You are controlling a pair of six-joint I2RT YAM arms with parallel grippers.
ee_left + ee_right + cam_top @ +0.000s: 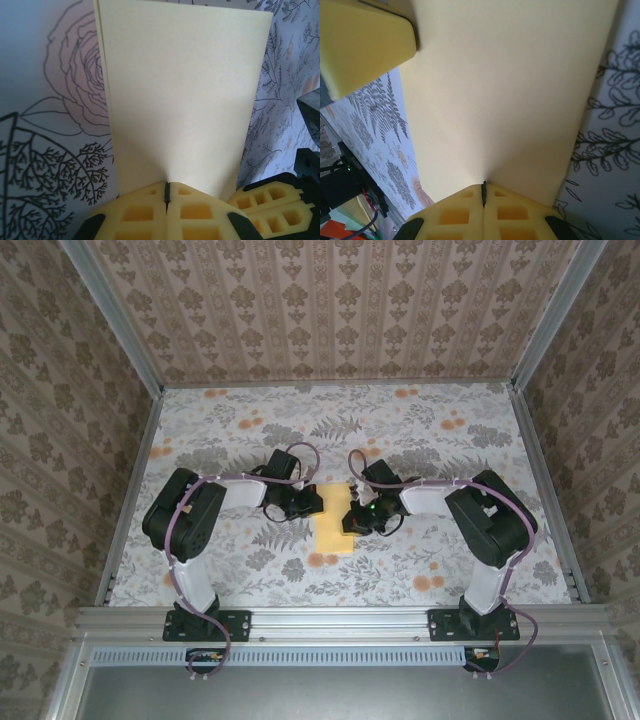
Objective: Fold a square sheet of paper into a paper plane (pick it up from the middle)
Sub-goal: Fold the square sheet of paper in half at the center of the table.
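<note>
Your square sheet of paper (335, 532) sits at the centre of the floral table cover (450, 440). From above it reads as a plain yellow rectangle, longer from 12 to 6 o'clock than across. In the left wrist view the sheet (180, 100) shows two layers along its 9 o'clock edge, so it is doubled over. No diagonal folds are visible on it.

Left gripper (308, 505): it is placed at the sheet's 9 o'clock edge, with the arm bent inward from the left side of the table. In its own camera the left gripper (167, 192) has its yellow pads pressed together with only a thin dark seam between them. The near edge of the paper runs into that seam, and a shallow pucker fans out from it toward 12 o'clock. It is clamped on the sheet.

Right gripper (352, 515): it is placed at the sheet's 3 o'clock edge, opposite the left one. In its own camera the right gripper (483, 192) shows the same condition, with the pads together and the sheet (510, 90) pinched at the seam.

Cross-check: the right gripper's fingers (265, 200) appear at 4 o'clock in the left wrist view, just beside the sheet's near corner. A left finger (365, 45) appears at 10 o'clock in the right wrist view, against the sheet's edge.

You cannot tell from these views whether the sheet is clear of the table cover
</note>
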